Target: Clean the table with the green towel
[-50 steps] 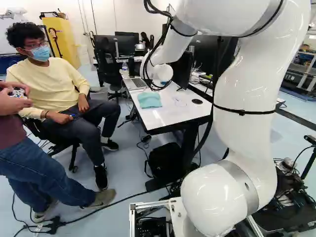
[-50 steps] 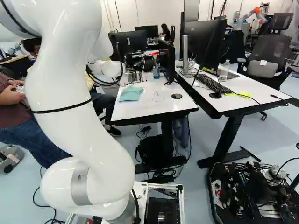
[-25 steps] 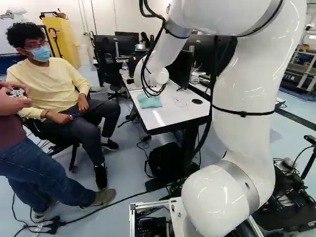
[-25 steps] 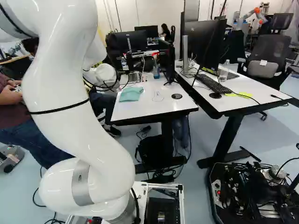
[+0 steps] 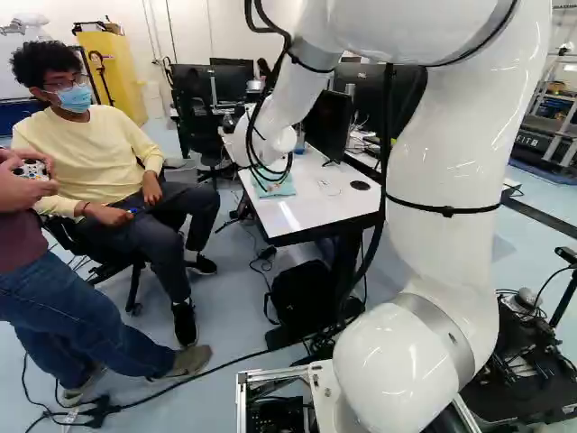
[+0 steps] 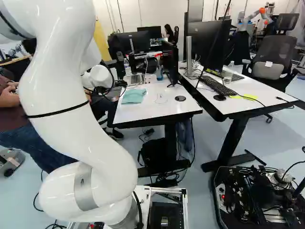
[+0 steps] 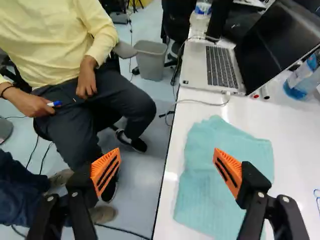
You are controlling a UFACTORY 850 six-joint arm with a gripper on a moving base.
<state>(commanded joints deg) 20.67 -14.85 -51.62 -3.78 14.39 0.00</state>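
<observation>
Beside the near left part of the white table (image 6: 147,109), my gripper (image 6: 114,90) shows small and dark in the right base view, partly behind the arm's cables. The wrist view shows the gripper (image 7: 166,169) open, with nothing between its fingers. The light green towel (image 7: 225,175) lies spread and slightly rumpled along the table's side edge. One finger stands over the towel, the other out past the edge above the floor. In the left base view the wrist hides part of the towel (image 5: 281,188).
Beyond the towel are an open laptop (image 7: 220,67), its cable, a marker and a spray bottle (image 7: 302,77). A seated person's knees (image 7: 125,102) are close beside the table. A grey bin (image 7: 151,59) stands on the floor. A second desk (image 6: 248,88) holds a keyboard and monitor.
My arm's wrist has swung leftward in both base views, now covering some of the towel in the left one and uncovering the laptop in the right one. Base and towel have stayed put.
</observation>
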